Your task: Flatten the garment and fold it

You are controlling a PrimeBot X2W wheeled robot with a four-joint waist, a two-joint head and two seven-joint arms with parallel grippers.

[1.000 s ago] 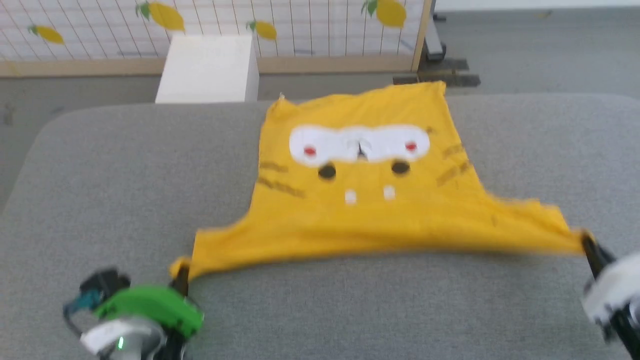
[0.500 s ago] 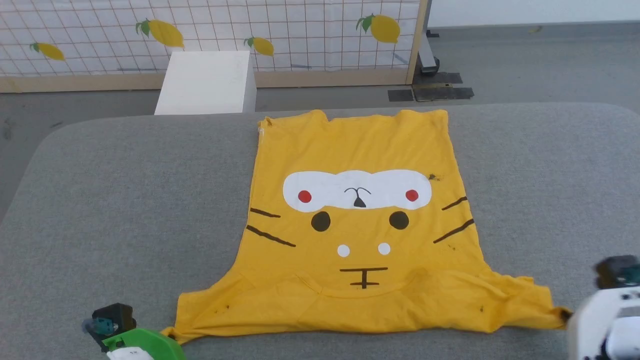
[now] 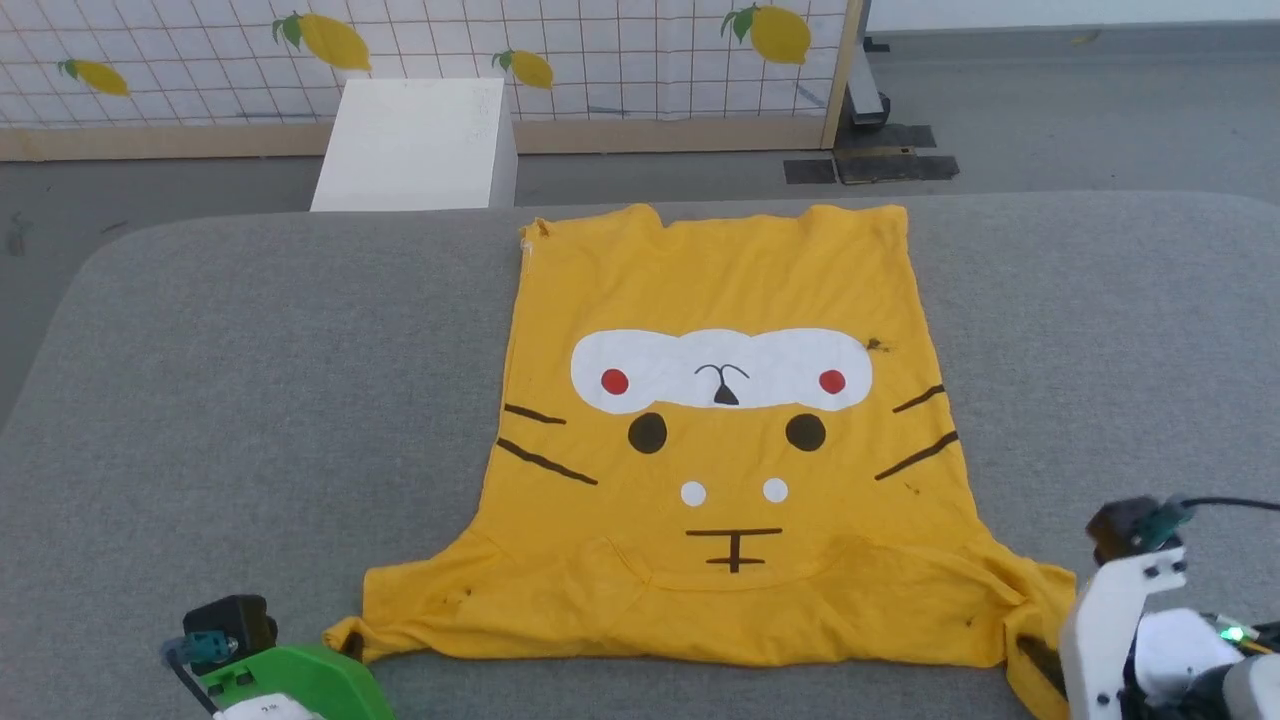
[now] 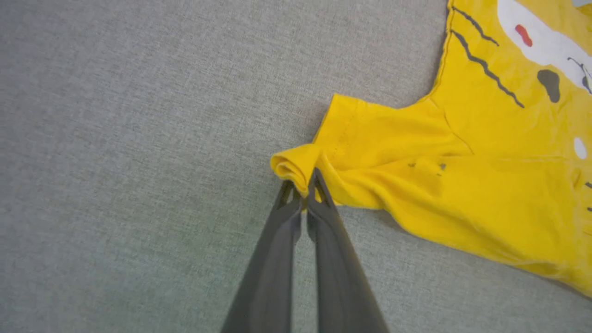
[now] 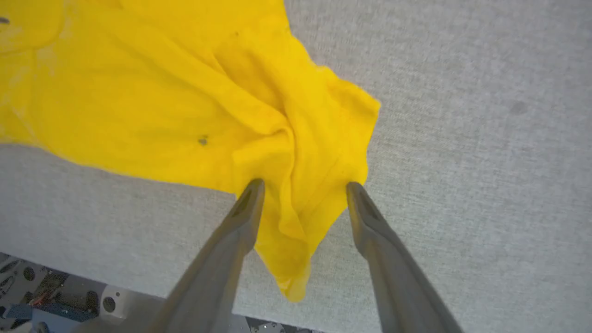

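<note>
The T-shirt [image 3: 720,300] lies spread on the grey pad [image 3: 250,380] in front of me, printed side up, with its hem at 12 o'clock and its neck at 6 o'clock, toward me. It is bright yellow, with a white patch across the middle that bears two red dots and a small black nose mark. Toward 6 o'clock from the patch come two black dots, two white dots and a black T-shaped mark, and slanting black whisker lines sit at 3 and 9 o'clock. A few small dark specks show on the cloth. The body is mostly smooth, while both sleeves are rumpled. My left gripper [image 4: 303,185], at 7 o'clock, has its fingers pinched together on the rolled tip of that side's sleeve. My right gripper [image 5: 303,189], at 5 o'clock, has its fingers spread wide, and the crumpled sleeve lies loose between them, not clamped. Beyond the pad, at 11 o'clock, stands a white box [image 3: 415,140].
</note>
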